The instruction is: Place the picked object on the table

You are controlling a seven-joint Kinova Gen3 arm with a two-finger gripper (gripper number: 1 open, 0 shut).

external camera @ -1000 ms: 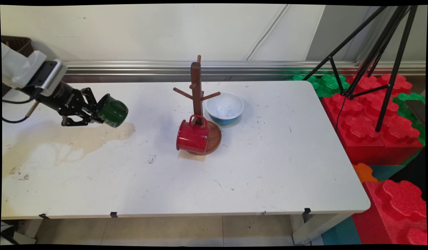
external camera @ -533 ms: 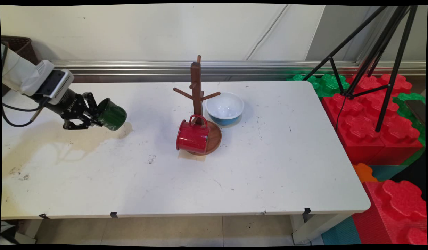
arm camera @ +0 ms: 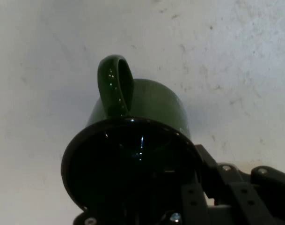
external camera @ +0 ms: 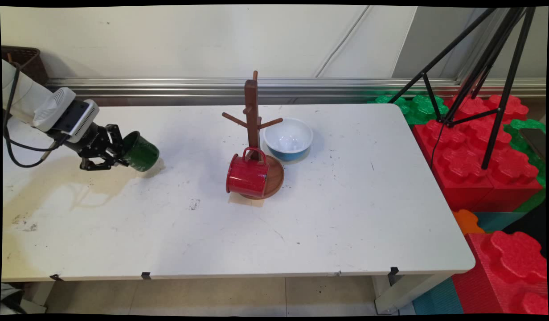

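Green mug [external camera: 141, 151] gripped at its rim by the gripper [external camera: 119, 152] fingers, tilted | lower than a second ago, just above the tabletop [external camera: 346, 214] left side | red mug [external camera: 247, 175], rack [external camera: 253, 120] well apart.

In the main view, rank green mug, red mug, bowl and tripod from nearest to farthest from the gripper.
1. Green mug: held in the gripper, table's left.
2. Red mug: on its side at the mug tree's base, mid-table.
3. Bowl: just right of the tree.
4. Tripod: off the table, far right.
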